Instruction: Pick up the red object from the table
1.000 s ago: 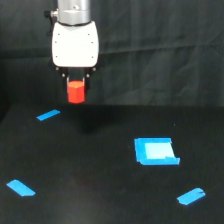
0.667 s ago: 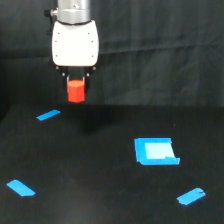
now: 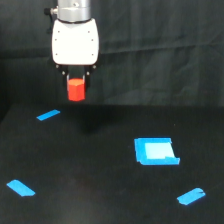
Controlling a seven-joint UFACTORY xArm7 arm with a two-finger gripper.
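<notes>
The red object is a small bright red-orange stubby block. It hangs in the air at the upper left of the exterior view, well above the black table. My gripper, under a white housing, is shut on the block's upper part; its dark fingers show at the block's sides. The block's lower part sticks out below the fingers.
A blue square patch lies on the table right of centre. Blue tape strips lie at the left back, front left and front right. A black curtain hangs behind.
The gripper and the red block have risen slightly; nothing else has moved.
</notes>
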